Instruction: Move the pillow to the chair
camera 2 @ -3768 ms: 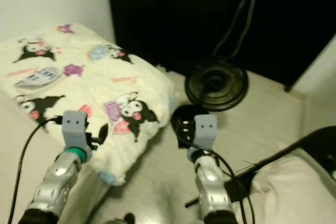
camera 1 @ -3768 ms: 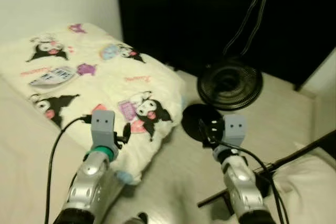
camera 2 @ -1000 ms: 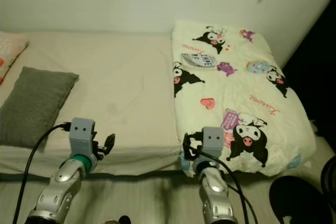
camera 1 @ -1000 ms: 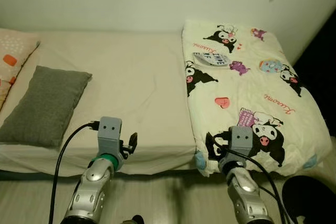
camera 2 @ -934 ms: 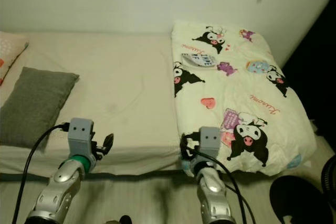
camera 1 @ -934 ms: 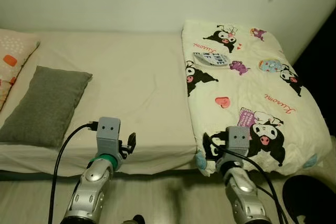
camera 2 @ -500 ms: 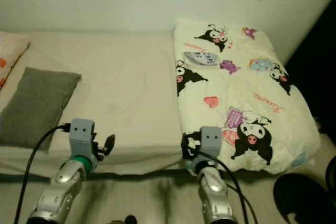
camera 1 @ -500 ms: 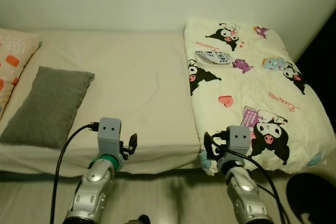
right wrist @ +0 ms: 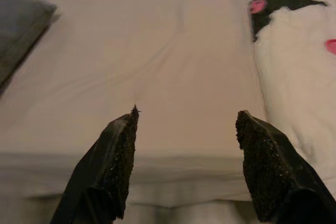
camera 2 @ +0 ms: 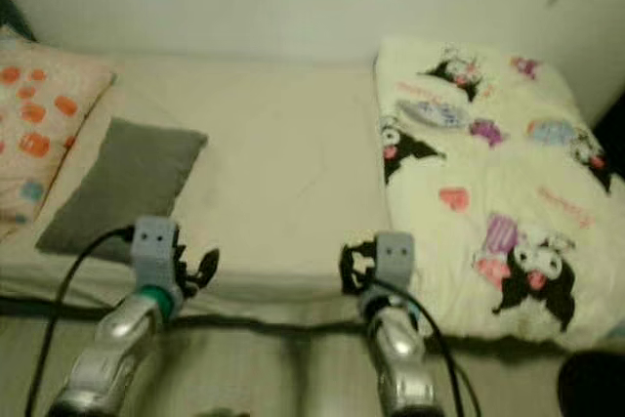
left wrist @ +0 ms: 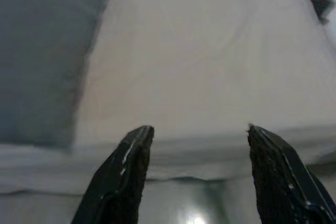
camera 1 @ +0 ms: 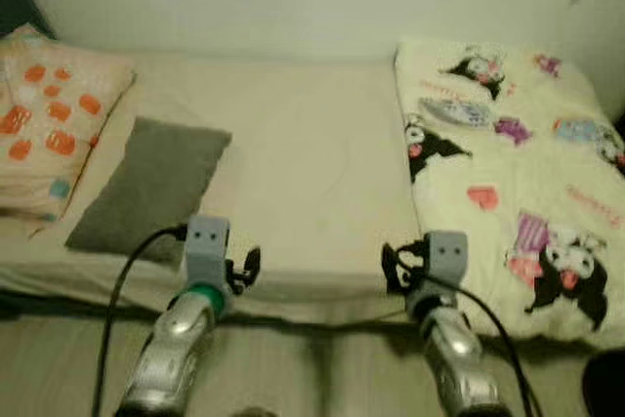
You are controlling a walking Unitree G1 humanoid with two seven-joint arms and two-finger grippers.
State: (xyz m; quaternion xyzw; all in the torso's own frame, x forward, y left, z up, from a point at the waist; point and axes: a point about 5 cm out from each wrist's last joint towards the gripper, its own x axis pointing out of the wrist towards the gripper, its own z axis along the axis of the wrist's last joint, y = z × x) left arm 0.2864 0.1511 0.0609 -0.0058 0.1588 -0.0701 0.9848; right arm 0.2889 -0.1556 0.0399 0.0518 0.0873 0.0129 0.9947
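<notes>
Ahead, the grey pillow point(camera 1: 149, 186) is laid on the bed point(camera 1: 312, 168) beside an orange-spotted cushion point(camera 1: 49, 114). Both the left gripper point(left wrist: 197, 145) and right gripper point(right wrist: 185, 129) are held wide apart and empty near the mattress edge.

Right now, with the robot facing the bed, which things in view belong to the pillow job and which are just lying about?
Belong to the job:
- grey pillow, flat on the bed
- left gripper, open, short of the bed edge
- right gripper, open, likewise

Just lying about:
- cartoon-print duvet on the bed's right part
- orange-patterned pillow beside the grey one
</notes>
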